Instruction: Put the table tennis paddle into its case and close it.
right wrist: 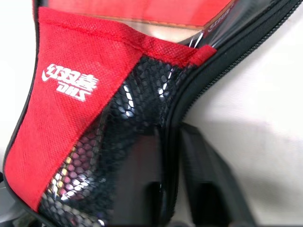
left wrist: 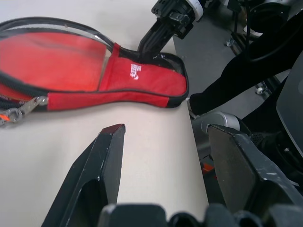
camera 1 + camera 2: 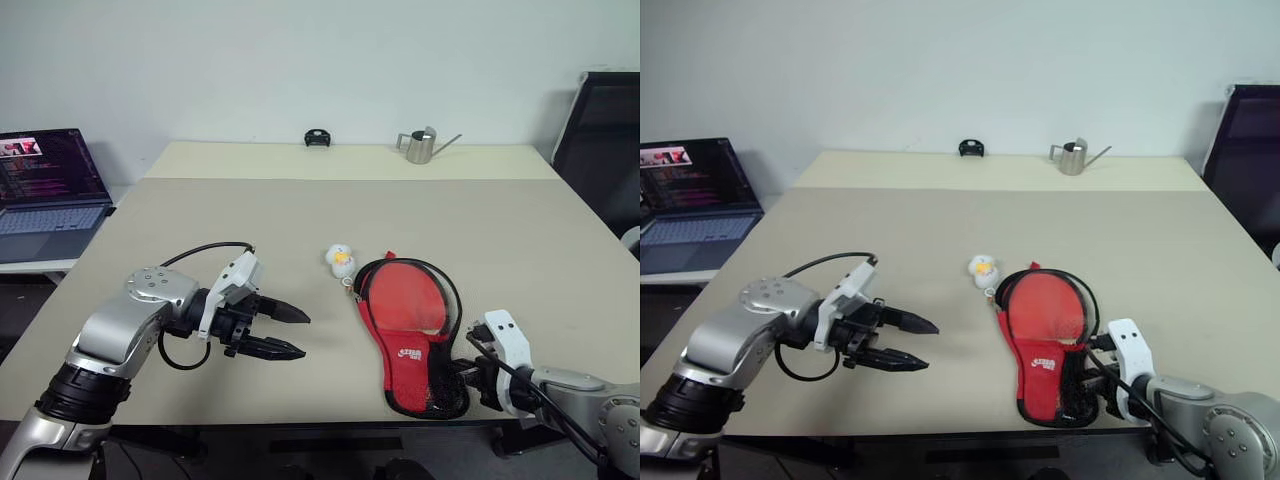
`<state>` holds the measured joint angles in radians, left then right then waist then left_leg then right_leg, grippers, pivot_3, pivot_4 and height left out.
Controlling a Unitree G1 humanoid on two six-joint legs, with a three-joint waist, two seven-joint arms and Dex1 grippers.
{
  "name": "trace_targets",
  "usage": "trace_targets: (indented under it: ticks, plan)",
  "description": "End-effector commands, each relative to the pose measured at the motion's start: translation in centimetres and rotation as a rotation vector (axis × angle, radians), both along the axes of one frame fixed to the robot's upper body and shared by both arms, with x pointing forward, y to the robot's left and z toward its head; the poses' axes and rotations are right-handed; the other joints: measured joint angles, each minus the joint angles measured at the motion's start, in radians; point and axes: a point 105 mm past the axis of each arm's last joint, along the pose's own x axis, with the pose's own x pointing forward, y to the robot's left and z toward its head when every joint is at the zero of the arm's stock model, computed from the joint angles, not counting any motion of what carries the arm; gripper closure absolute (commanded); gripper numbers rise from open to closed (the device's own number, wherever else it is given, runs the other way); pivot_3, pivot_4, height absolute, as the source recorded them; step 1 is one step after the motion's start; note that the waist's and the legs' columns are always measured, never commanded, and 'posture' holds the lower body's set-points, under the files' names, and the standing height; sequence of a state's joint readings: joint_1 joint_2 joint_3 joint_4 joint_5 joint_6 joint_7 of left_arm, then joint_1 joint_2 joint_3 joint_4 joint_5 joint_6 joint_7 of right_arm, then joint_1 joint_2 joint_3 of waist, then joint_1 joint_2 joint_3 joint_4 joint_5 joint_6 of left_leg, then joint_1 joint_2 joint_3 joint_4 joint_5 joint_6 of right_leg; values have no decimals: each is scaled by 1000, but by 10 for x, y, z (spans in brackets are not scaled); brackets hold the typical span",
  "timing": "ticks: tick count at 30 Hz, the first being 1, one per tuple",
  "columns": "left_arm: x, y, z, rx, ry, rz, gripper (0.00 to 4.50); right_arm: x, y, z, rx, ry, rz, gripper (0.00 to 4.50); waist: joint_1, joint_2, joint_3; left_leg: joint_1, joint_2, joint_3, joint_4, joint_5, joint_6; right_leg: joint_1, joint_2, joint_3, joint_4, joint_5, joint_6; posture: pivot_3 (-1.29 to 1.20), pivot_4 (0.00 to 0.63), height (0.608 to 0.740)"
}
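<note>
The case [image 3: 410, 355] lies unzipped on the table near its front edge, red with a white logo and a black mesh pocket [image 1: 123, 123] at its narrow end. The table tennis paddle [image 3: 408, 298] rests inside it, its round red face showing through the opening. A white-yellow fluffy charm [image 3: 340, 260] lies just beyond the case. My right gripper [image 3: 455, 378] is at the case's narrow end, right at the zip rim [image 1: 173, 142]. My left gripper [image 3: 305, 335] hovers open and empty to the left of the case, pointing toward it.
A laptop [image 3: 50, 190] stands on a side table to the left. At the table's far edge sit a small metal watering can [image 3: 420, 147] and a small black object [image 3: 318, 138]. A black chair [image 3: 600, 130] stands at the back right.
</note>
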<state>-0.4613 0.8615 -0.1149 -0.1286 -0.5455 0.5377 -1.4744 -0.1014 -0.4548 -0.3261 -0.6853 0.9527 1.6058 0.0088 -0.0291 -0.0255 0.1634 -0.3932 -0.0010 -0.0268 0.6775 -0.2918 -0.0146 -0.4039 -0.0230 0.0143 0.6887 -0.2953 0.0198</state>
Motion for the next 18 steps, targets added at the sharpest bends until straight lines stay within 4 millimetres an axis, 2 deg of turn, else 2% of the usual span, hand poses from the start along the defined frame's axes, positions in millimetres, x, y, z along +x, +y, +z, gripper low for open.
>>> trace_targets:
  ticks: [1, 8, 18]
  plan:
    - [-3, -1, 6, -1, -29, -21, 1495, 9, -13, 2, -61, -20, -73, 2469, 0, 0, 0, 0, 0, 0, 0, 0, 0, 0, 0, 0, 0, 0, 0, 0, 150, 740]
    - [-3, -2, 5, -7, -32, -14, 1495, 22, -14, 12, -81, -79, -98, 62, 0, 0, 0, 0, 0, 1, 1, 0, 0, 0, 0, 1, 1, 1, 1, 0, 150, 740]
    - [-2, -2, 5, -11, -38, -1, 1495, 38, -14, 18, -180, -187, -52, 22, 0, 0, 0, 0, 0, 1, 1, 0, 0, 0, 0, 1, 0, 1, 1, 0, 150, 740]
